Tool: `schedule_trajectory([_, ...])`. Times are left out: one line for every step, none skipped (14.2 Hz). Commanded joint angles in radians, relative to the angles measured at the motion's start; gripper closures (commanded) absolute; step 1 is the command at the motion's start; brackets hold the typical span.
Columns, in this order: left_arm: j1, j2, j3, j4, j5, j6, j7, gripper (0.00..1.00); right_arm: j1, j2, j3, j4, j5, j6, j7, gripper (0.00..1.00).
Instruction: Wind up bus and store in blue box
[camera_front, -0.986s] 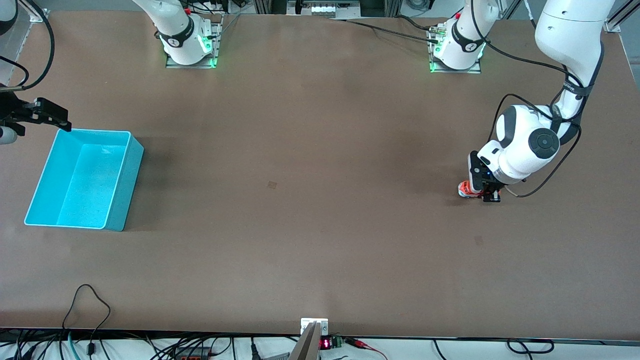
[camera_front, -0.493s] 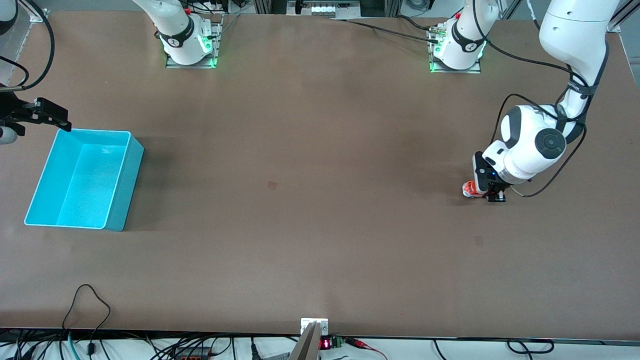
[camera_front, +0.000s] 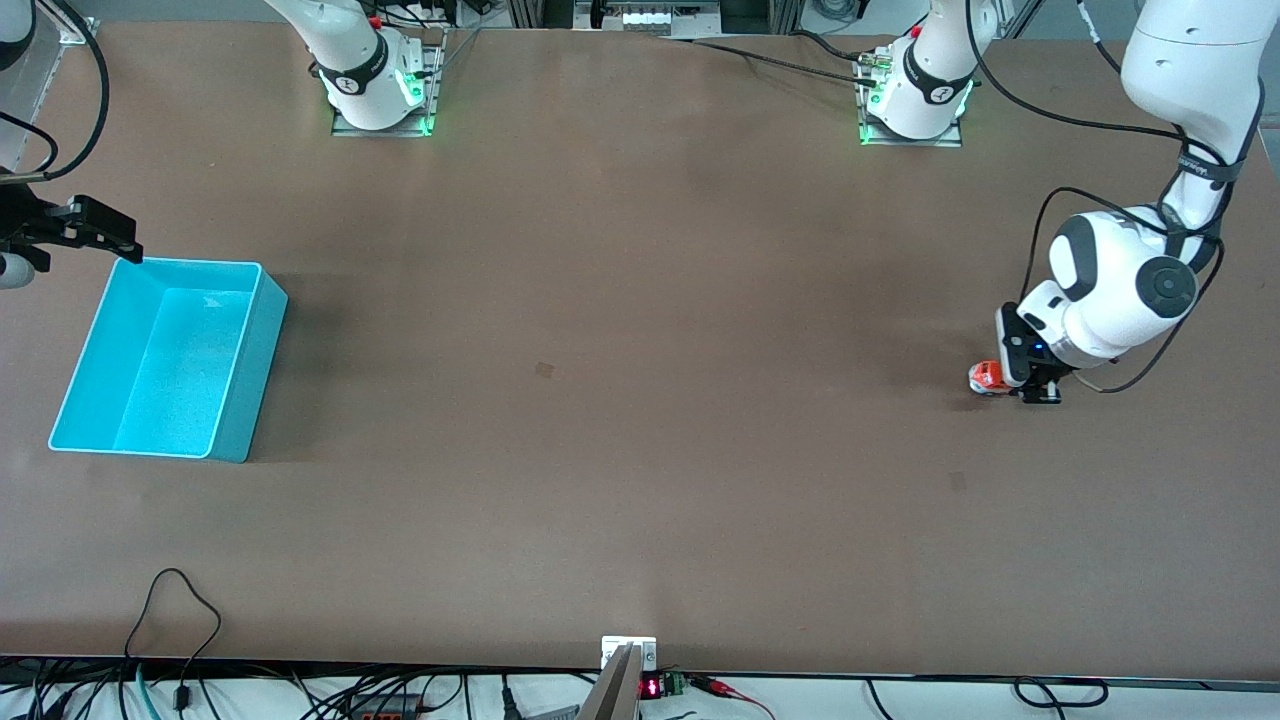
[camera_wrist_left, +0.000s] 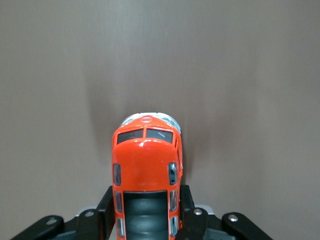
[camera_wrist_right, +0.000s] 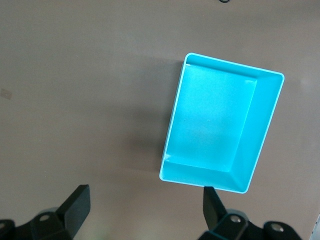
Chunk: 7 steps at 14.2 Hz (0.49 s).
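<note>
The blue box (camera_front: 165, 358), a cyan bin with low walls and a thin pale rim, sits at the right arm's end of the table, at about 9 o'clock in the front view, well apart from everything else. The right gripper (camera_front: 95, 228) hangs up in the air beside the box's 11 o'clock corner, where the arm waits. The right wrist view shows what the front view does not: its fingers (camera_wrist_right: 77, 202) are spread wide with nothing between them, and the box (camera_wrist_right: 220, 125) lies below, its floor bare.

At about 3 o'clock, toward the left arm's end, the left gripper (camera_front: 1025, 385) is down at the table (camera_front: 640, 400), closed on the bus (camera_front: 988, 377). From the front only a scrap of orange-red shows. The left wrist view gives the whole look: a glossy orange-red bus (camera_wrist_left: 146, 172) with dark windscreen panes, dark side windows, a dark roof panel and a whitish-grey nose, pinched at its flanks by the black fingers (camera_wrist_left: 106, 205)
</note>
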Motion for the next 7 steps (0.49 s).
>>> schedule_trajectory([0.086,0.125,-0.007,0.041,0.014,-0.001,0.076,0.76,-0.006,0.009,0.004,0.020,-0.010,-0.007,0.003,0.00])
schedule_trajectory([0.108,0.138,-0.007,0.049,0.014,0.000,0.102,0.76,-0.006,0.009,0.004,0.020,-0.010,-0.007,0.003,0.00])
schedule_trajectory([0.131,0.151,-0.007,0.057,0.014,0.000,0.134,0.76,-0.007,0.009,0.004,0.020,-0.010,-0.007,0.003,0.00])
schedule_trajectory([0.155,0.157,-0.007,0.066,0.014,0.000,0.160,0.76,-0.006,0.009,0.004,0.020,-0.010,-0.007,0.003,0.00])
schedule_trajectory([0.169,0.172,-0.006,0.083,0.014,0.000,0.180,0.75,-0.006,0.007,0.004,0.020,-0.010,-0.007,0.003,0.00])
schedule_trajectory([0.188,0.191,-0.007,0.104,0.014,0.000,0.212,0.75,-0.006,0.009,0.004,0.020,-0.010,-0.007,0.003,0.00])
schedule_trajectory([0.204,0.195,-0.007,0.112,0.014,0.000,0.239,0.75,-0.006,0.009,0.004,0.020,-0.010,-0.007,0.003,0.00])
